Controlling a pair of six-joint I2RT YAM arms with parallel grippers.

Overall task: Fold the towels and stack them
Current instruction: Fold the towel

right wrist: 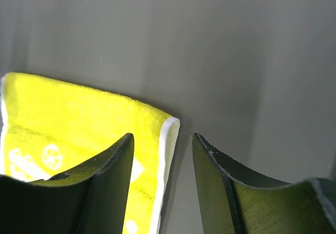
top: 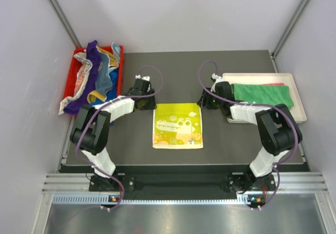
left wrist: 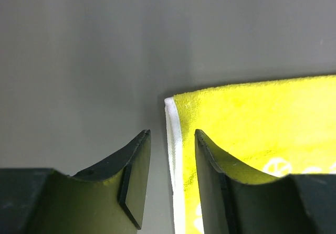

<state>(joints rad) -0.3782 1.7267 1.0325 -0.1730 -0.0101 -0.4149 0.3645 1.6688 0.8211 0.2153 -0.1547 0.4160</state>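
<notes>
A yellow-green patterned towel [top: 177,125] lies flat in the middle of the dark table. My left gripper [top: 145,104] is open at its far left corner; in the left wrist view its jaws [left wrist: 172,139] straddle the white-edged corner of the towel [left wrist: 252,118]. My right gripper [top: 207,102] is open at the far right corner; in the right wrist view [right wrist: 163,142] the towel's corner [right wrist: 79,124] lies between the jaws. A folded green towel [top: 262,95] with a pink one under it lies in the white tray [top: 297,108]. Several unfolded towels [top: 97,76] fill the red bin [top: 71,79].
The red bin stands at the table's far left edge, the white tray at the far right. Both arms' cables loop above the table's far half. White walls enclose the table on three sides.
</notes>
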